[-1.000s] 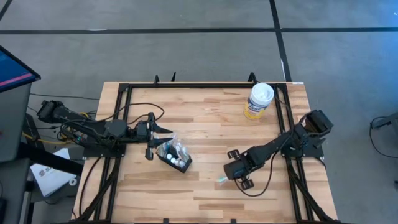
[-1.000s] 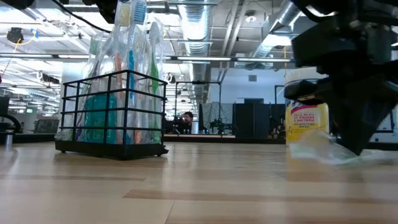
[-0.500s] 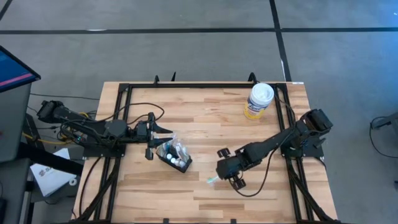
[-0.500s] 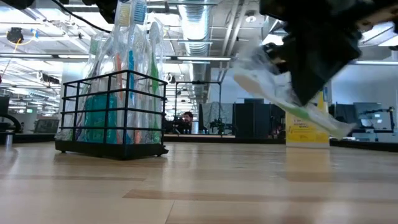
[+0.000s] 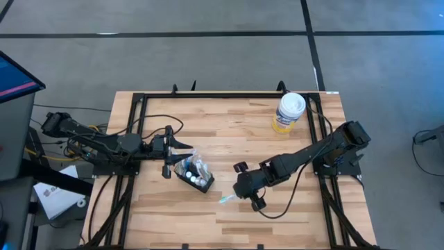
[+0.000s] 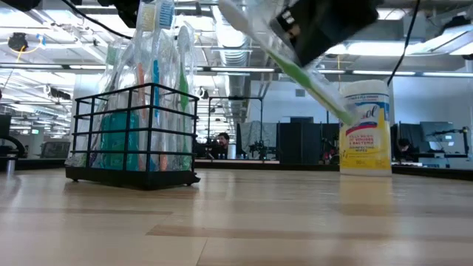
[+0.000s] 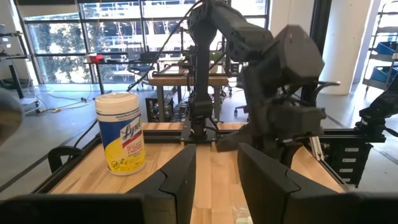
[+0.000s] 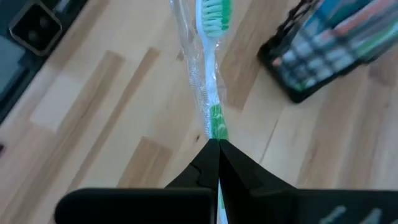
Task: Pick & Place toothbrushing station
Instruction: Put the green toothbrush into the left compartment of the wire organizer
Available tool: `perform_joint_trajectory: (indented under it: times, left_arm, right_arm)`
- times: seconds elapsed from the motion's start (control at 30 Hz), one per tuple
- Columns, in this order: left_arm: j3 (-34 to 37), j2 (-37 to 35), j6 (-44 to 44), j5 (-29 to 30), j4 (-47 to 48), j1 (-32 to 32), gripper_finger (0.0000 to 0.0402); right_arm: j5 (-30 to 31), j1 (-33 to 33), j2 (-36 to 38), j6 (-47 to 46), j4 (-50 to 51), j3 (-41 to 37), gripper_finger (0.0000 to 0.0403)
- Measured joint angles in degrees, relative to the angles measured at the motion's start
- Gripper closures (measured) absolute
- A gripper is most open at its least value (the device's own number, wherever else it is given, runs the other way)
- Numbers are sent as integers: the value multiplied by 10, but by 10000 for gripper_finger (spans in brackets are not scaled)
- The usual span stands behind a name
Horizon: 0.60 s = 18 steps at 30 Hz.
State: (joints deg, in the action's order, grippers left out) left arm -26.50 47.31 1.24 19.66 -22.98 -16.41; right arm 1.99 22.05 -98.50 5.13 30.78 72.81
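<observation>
- Two dark arms reach in over the pale wooden plank surface; the right arm stretches low and nearly straight from its base toward the small black wire toothbrushing station, with the right gripper just short of it and raised off the surface.
- Its fingers are pressed together on a clear-wrapped toothbrush with a green-and-white handle and green bristles.
- That toothbrush runs straight out from the fingertips, its long axis in line with the arm; the bristle head points toward the station, and in the low view it slopes up from the gripper to its far end in the air.
- The station stands on the surface, upright, its long axis set diagonally to the surface's edges, well apart from the yellow canister with a white lid at the far right.
- Wrapped toothbrushes in blue, orange and green stand upright in the station, rising above its rim.
- The left arm is held high and level, with the left gripper just beside the station on the side away from the right gripper; its fingers stand parallel with a narrow gap, holding nothing.
</observation>
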Motion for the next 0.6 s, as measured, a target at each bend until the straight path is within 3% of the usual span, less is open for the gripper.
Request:
perform_joint_trajectory:
  times: [0.6]
  left_arm:
    - [0, 0, 0, 0, -1, 0, 289]
  right_arm:
    - [48, -21, 0, 41, -3, 127, 403]
